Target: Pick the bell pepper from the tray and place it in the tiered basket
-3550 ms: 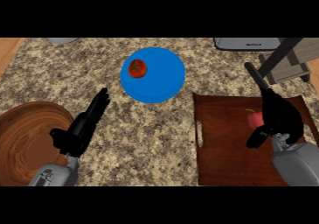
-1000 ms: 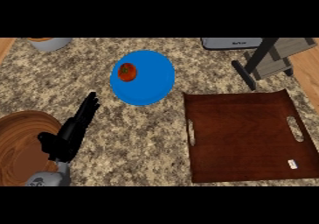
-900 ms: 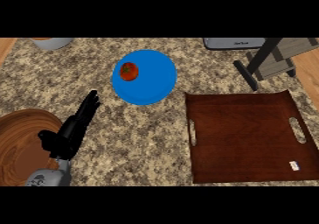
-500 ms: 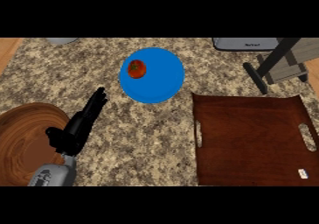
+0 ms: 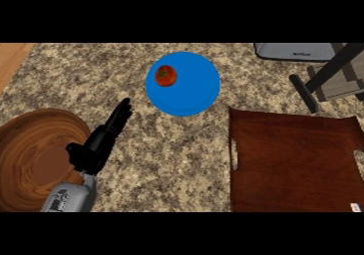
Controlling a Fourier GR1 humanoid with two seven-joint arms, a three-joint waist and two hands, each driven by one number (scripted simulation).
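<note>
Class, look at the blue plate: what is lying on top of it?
A small red tomato sits on the blue plate, near its upper left rim. Nothing else is on the plate; what is beneath the tomato cannot be seen.

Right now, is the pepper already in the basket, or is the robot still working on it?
The brown tray has no pepper on it, so picking up looks done. The right hand is out of view, so I can't see what it carries. Only the legs of the basket stand show, so placing can't be confirmed. The left hand rests open by the wooden bowl.
</note>
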